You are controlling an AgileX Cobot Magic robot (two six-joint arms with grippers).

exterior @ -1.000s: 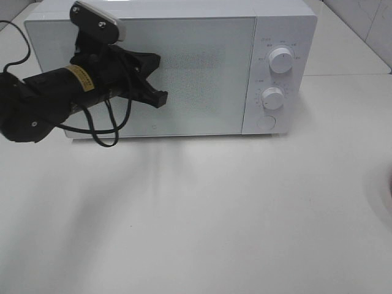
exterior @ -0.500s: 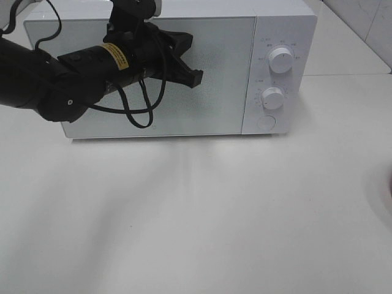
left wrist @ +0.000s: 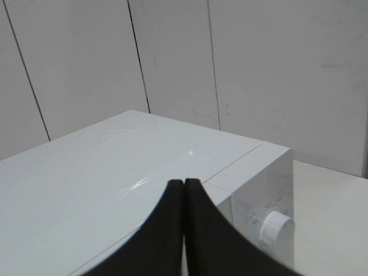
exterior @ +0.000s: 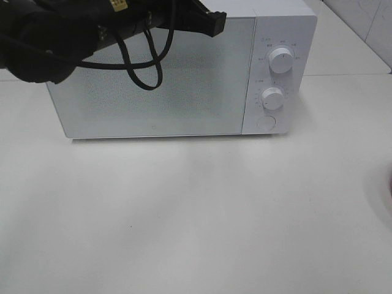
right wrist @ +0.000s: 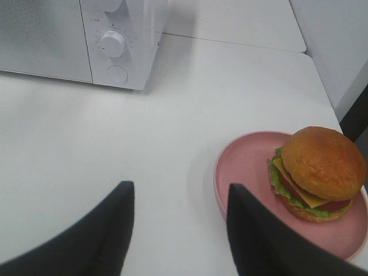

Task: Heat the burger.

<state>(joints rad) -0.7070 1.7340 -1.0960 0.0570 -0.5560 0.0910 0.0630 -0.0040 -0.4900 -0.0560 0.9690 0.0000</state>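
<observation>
The burger (right wrist: 319, 164), with an orange-brown bun, lettuce and cheese, sits on a salmon-pink plate (right wrist: 241, 167) on the white table. It shows only in the right wrist view. My right gripper (right wrist: 179, 187) hangs open and empty above the table, a little short of the plate. The white microwave (exterior: 153, 79) stands at the back with its door closed. My left gripper (exterior: 214, 22) is shut with nothing in it, its tip at the door's upper edge; in the left wrist view the closed fingertips (left wrist: 184, 184) hover over the microwave's top (left wrist: 115, 167).
The microwave's control panel carries an upper knob (exterior: 280, 59), a lower knob (exterior: 272, 98) and a round button (exterior: 265, 122). The left arm's black cable (exterior: 144, 67) dangles in front of the door. A tiled wall stands behind.
My left arm has swung up and to the right, from in front of the door's left half to its upper edge. Its gripper stayed shut. The right gripper has not changed.
</observation>
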